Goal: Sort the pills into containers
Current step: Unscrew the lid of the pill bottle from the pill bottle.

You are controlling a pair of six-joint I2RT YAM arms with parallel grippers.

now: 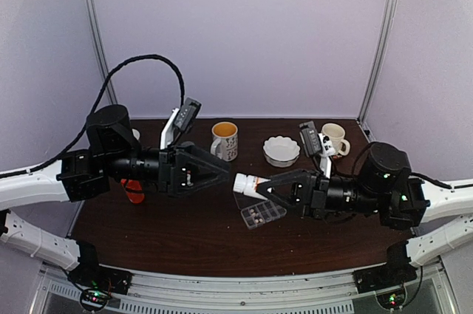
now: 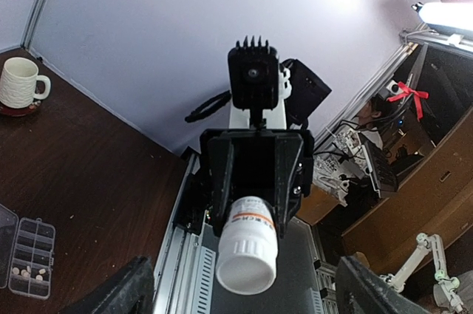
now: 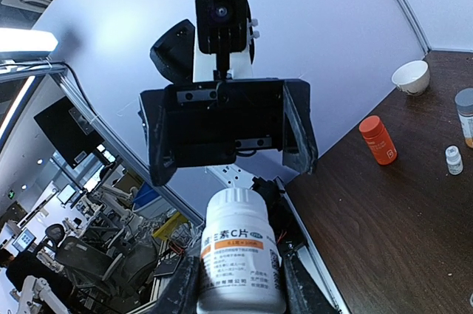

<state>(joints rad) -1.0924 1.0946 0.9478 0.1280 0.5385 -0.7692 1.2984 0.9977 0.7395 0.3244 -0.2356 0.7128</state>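
Both meet mid-frame, seemingly to uncap — right gripper (image 1: 270, 183) clamps white bottle (image 1: 246, 183), left gripper (image 1: 220, 173) gapes at its cap (image 2: 246, 273); next: close squarely, twist.

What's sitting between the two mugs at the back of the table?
A small white bowl. In the top view it stands alone between the mug with the yellow inside and the white mug, touching neither one.
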